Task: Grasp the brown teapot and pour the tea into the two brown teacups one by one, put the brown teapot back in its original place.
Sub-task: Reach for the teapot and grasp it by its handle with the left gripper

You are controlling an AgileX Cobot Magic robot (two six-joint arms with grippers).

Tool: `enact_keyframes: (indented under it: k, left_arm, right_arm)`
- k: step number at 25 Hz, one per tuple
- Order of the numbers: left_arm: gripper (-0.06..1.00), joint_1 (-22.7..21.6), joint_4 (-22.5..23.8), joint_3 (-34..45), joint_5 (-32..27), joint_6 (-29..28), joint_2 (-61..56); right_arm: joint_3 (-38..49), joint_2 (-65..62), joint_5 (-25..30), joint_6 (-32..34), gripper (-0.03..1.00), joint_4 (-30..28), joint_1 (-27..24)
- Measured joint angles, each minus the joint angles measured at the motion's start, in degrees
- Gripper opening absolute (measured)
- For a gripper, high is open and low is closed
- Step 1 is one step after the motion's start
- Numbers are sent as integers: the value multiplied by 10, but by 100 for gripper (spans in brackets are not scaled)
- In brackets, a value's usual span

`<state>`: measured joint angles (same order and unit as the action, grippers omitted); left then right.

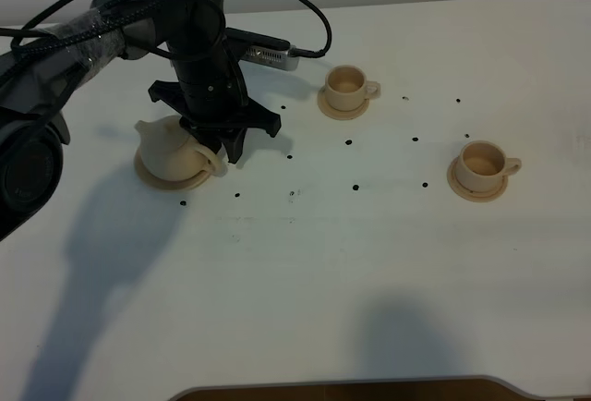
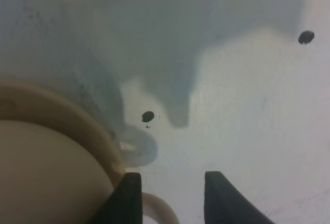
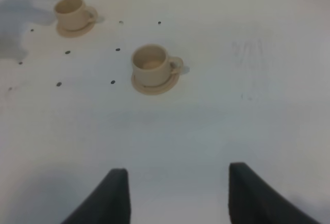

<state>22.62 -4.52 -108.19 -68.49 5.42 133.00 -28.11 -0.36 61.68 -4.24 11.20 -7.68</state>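
- R hand [image 3: 178,168] is hanging nearest, over bare white tabletop [image 1: 323,290]. Its fingers are standing wide apart w/ nothing btwn them. It isn't showing in the high view.
- Ahead of it, the near teacup [image 1: 482,163] is sitting upright on its small saucer [image 1: 464,188] on the right side, w/ its loop pointing right.
- Black dots [image 1: 355,186] are lying scattered over the mid tabletop, btwn the cups and the pot.
- On the left side, about level w/ that cup, the teapot [image 1: 171,150] is sitting upright on the wide saucer [image 2: 62,110]. The arm is covering its lid.
- The pot's handle [image 2: 157,208] is facing toward the middle of the tabletop, and the spout is sticking out the opposite way.
- L hand [image 2: 172,175] is pointing straight down at the handle side of the pot, partly open.
- One finger is sitting each side of the loop. One is touching the pot, and a gap is showing btwn the loop and the other finger, so it isn't clamping anything.
- Farther back, near the middle, the far teacup [image 1: 348,85] is sitting upright on a matching saucer [image 1: 331,110], well apart from the near one.
- The grey box [image 1: 268,53] w/ a black cable [image 1: 319,22] is the camera mounted on the L wrist.
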Motion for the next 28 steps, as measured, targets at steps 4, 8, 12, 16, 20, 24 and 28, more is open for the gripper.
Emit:
enact_keyframes:
  k: [4,8,12,16,20,24,28]
  left_arm:
    - [33,0,-1,0,0,29,0]
    - [33,2,-19,0,0,27,0]
    - [33,3,-33,0,0,20,0]
    - [33,6,-33,0,0,12,0]
    - [33,8,-33,1,0,4,0]
    - [33,8,-27,1,0,-1,-5]
    - [33,9,-12,28,0,-5,-23]
  right_arm:
    - [0,0,0,0,45,0,0]
    - [0,0,0,0,45,0,0]
    - [0,0,0,0,45,0,0]
    - [0,0,0,0,45,0,0]
    - [0,0,0,0,45,0,0]
    - [0,0,0,0,45,0,0]
    - [0,0,0,0,45,0,0]
